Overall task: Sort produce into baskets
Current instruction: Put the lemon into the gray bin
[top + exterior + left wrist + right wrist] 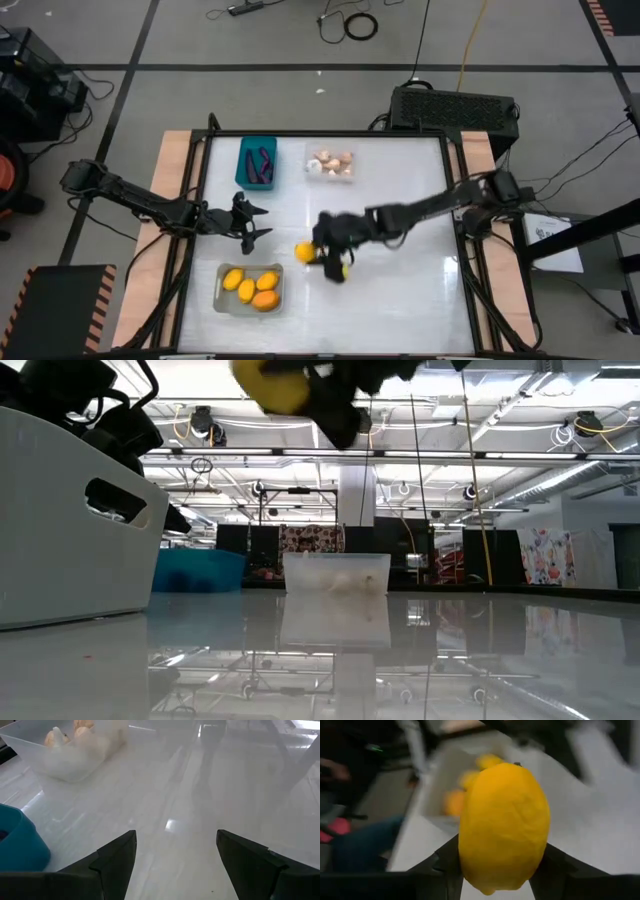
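We see the right gripper out over the middle of the white table, its two fingers closed about halfway around a yellow lemon. In the right wrist view the lemon sits squarely between the two dark fingers, pinched on both sides and filling the gap. In the low view the lemon hangs well above the tabletop, clear of everything below.

The grey basket lies near and to the left of the held lemon, close to the front edge of the table, with four yellow-orange pieces inside it. The lemon is beside this basket's far right corner, not over it.

The left gripper waits at the left side of the table, its fingers spread wide with nothing between them.

At the far side, the teal basket holds dark purple eggplants, and the clear basket to its right holds pale garlic bulbs.
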